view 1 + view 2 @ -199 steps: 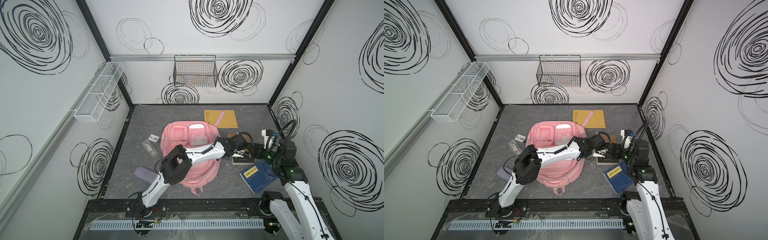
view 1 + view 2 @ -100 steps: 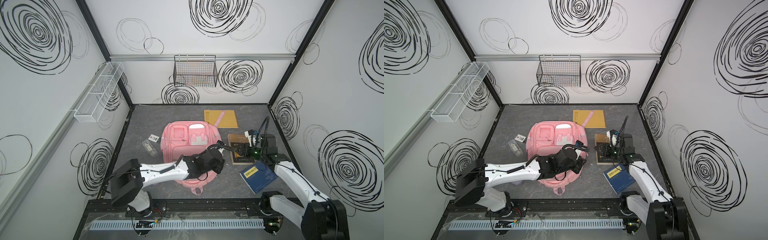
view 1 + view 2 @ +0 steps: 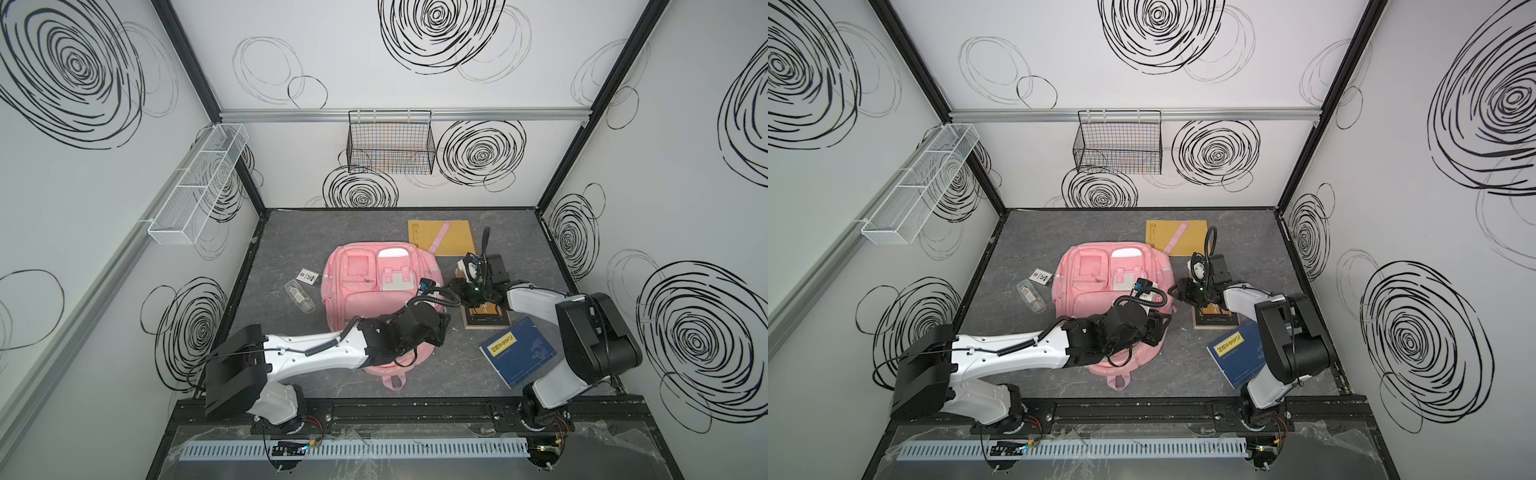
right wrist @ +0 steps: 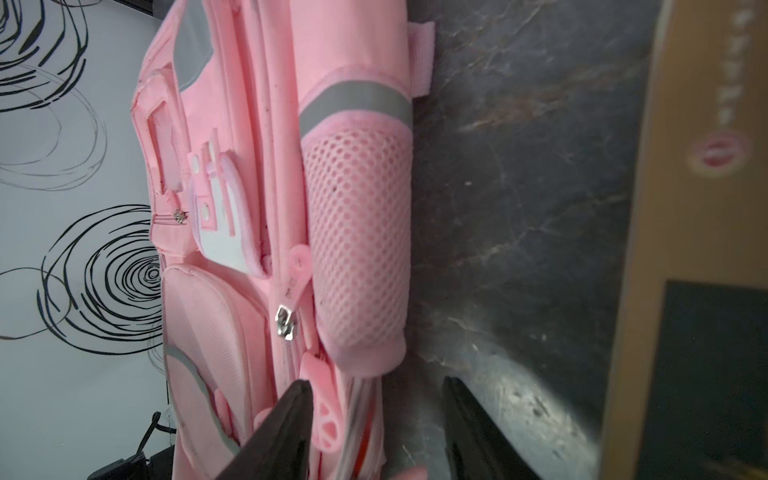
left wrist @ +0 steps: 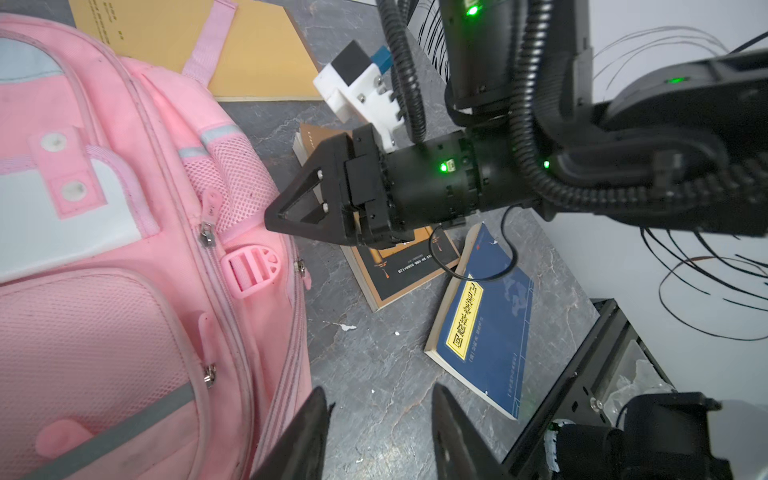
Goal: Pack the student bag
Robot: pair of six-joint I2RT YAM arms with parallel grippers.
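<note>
Over the grey table (image 3: 332, 232), amid swirl-marked walls (image 3: 415, 83), left tool (image 5: 378, 388) and right tool (image 4: 376, 380) gape.

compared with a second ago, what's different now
The left gripper rose and turned, staying near the bag's right side; it is open, holding nothing. The right gripper moved in to the bag's right side, open. The bag, brown book, blue book and yellow envelope stayed put.
</note>
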